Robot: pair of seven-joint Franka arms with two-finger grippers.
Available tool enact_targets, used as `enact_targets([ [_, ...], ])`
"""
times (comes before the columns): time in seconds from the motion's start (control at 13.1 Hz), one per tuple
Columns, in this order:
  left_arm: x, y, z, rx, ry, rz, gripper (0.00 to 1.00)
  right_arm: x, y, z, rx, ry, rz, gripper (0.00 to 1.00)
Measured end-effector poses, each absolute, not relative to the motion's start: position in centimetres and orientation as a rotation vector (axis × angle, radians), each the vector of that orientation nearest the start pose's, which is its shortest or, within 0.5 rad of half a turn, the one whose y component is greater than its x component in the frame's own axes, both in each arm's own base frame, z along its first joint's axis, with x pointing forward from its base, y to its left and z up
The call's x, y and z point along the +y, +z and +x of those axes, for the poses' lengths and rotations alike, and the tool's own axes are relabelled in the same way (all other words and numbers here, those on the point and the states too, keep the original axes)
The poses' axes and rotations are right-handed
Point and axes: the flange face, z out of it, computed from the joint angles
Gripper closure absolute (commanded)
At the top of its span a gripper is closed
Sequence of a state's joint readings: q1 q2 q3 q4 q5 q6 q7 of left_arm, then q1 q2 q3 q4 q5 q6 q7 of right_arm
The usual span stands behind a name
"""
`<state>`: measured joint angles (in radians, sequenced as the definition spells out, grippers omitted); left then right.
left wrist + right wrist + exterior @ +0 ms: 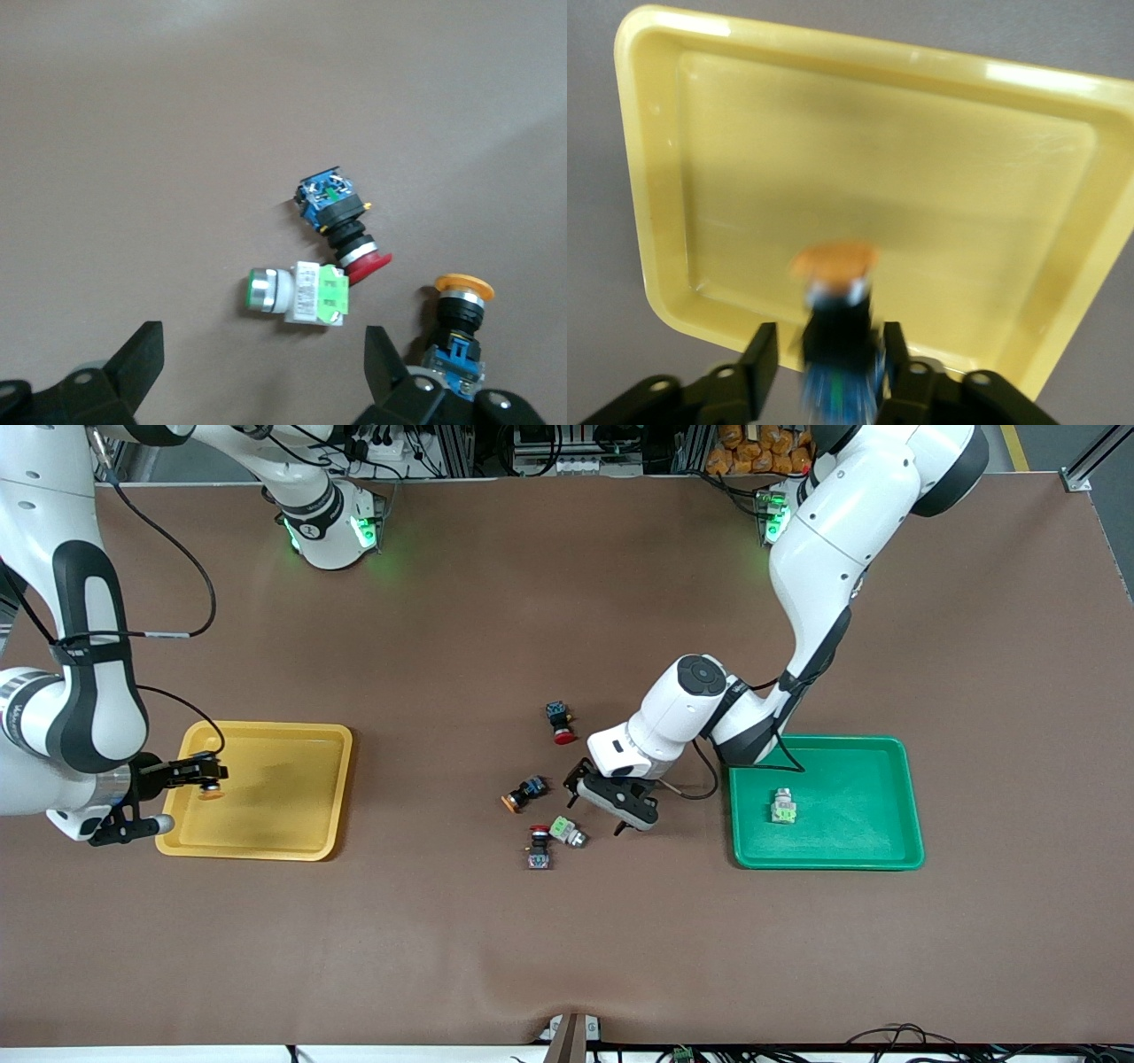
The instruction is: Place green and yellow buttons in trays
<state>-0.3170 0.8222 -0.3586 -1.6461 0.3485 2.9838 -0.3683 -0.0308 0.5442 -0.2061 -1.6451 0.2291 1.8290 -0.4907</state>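
**One yellow cap over its tray, one green button home, two still on the mat**

I count six switches. Nearest the front camera lies a red-capped switch (539,852), touching or just beside a green button (568,831) that rests on its side. My left gripper (604,808) hangs low over the mat just beside that button, toward the green tray, its fingers spread wide with nothing between them. In my left wrist view the green button (297,294) sits between those fingertips (142,363), and a yellow-capped button (459,323) is partly cut off by one of them.

In the front view that yellow-capped button (523,792) lies a little farther off, and a second red-capped switch (559,722) farther still.

The green tray (886,857) holds the other green button (782,806); my left arm hides one corner of it.

At the right arm's end, my right gripper (205,773) is over the yellow tray (337,797) at its edge, fingers letting go of the second yellow button (837,336), which blurs in the right wrist view.
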Motion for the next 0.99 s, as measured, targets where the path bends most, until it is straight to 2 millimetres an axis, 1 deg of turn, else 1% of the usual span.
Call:
enact_targets([
  [0.15,-44.0,20.9,57.4,0.775,-0.863,-3.325,0.0,-11.6,27.9,63.2,-0.326,0.409,-2.871,0.0],
  [0.23,-44.4,20.3,57.1,0.786,-0.871,-3.325,0.0,-12.2,27.8,63.2,-0.381,0.399,-2.86,0.0],
  [0.38,-45.0,19.4,57.0,0.818,-0.9,-3.29,0.0,-14.1,27.4,63.2,-0.454,0.377,-2.84,0.0],
  [0.46,-45.2,19.1,57.0,0.831,-0.919,-3.27,0.0,-14.6,27.4,63.3,-0.468,0.368,-2.838,0.0],
  [0.53,-45.4,18.9,57.2,0.838,-0.936,-3.259,0.0,-14.5,27.4,63.5,-0.48,0.362,-2.836,0.0],
  [0.61,-45.5,18.8,57.4,0.838,-0.952,-3.255,0.0,-13.9,27.5,63.7,-0.492,0.354,-2.83,0.0],
  [0.68,-45.4,18.6,57.7,0.833,-0.978,-3.253,0.0,-12.7,27.7,64.1,-0.504,0.34,-2.818,0.0],
  [0.84,-45.4,17.4,57.9,0.834,-1.018,-3.255,0.0,-9.8,28.0,64.9,-0.477,0.316,-2.789,0.0],
  [0.91,-45.5,16.8,57.9,0.837,-1.022,-3.253,0.0,-7.7,27.9,65.2,-0.439,0.312,-2.776,0.0],
  [0.99,-45.7,16.4,57.8,0.844,-1.024,-3.251,0.0,-5.1,27.7,65.5,-0.393,0.322,-2.767,0.0],
])
